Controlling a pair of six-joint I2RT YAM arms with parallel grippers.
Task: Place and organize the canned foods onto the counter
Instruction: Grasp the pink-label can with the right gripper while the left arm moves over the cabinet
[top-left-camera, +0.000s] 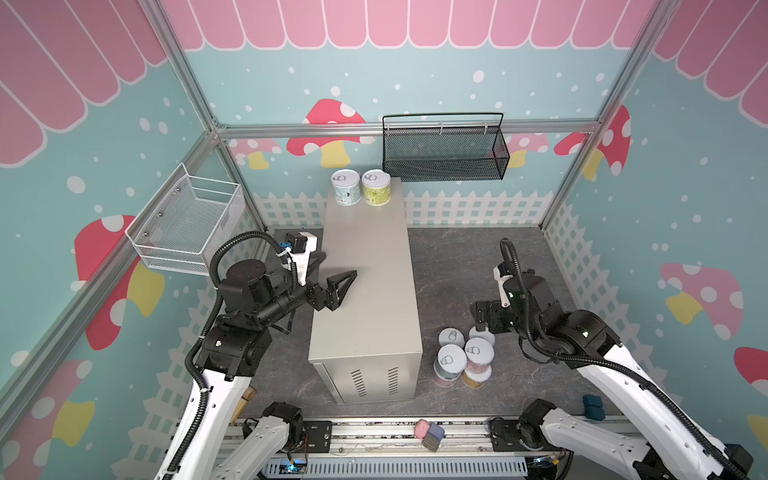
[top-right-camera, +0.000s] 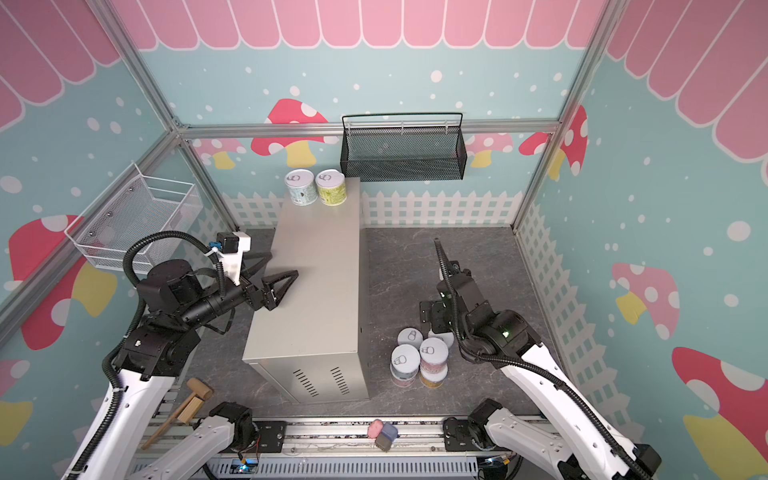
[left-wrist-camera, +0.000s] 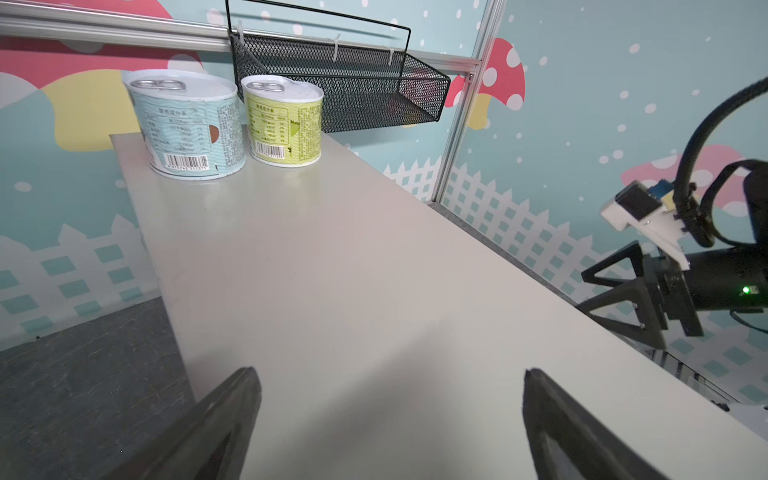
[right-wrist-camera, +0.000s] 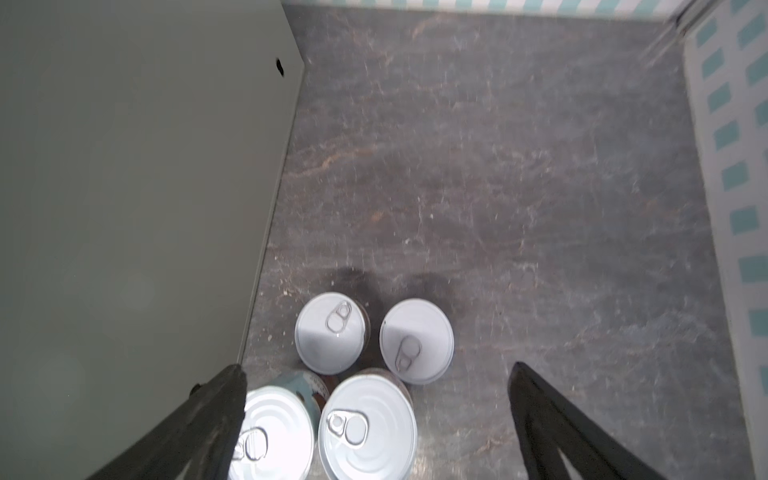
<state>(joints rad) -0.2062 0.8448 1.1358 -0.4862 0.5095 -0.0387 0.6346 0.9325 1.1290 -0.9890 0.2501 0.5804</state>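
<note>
Beige-grey counter (top-left-camera: 365, 266) holds a light-blue can (top-left-camera: 345, 188) and a yellow-green can (top-left-camera: 376, 187) at its far end, while the floor cans (top-left-camera: 449, 360) beside it, labels mostly unseen and one rear can (top-left-camera: 484, 337) half hidden, sit under the released, empty right gripper (right-wrist-camera: 376, 369), and the left gripper (left-wrist-camera: 388, 374) gapes empty over the counter.

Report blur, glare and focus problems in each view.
Right wrist view: floor motion-smeared, glare on the floor cans. Left wrist view: counter cans sharp, left fingers out of focus. Both top views: sharp, evenly lit, no glare on the counter.
</note>
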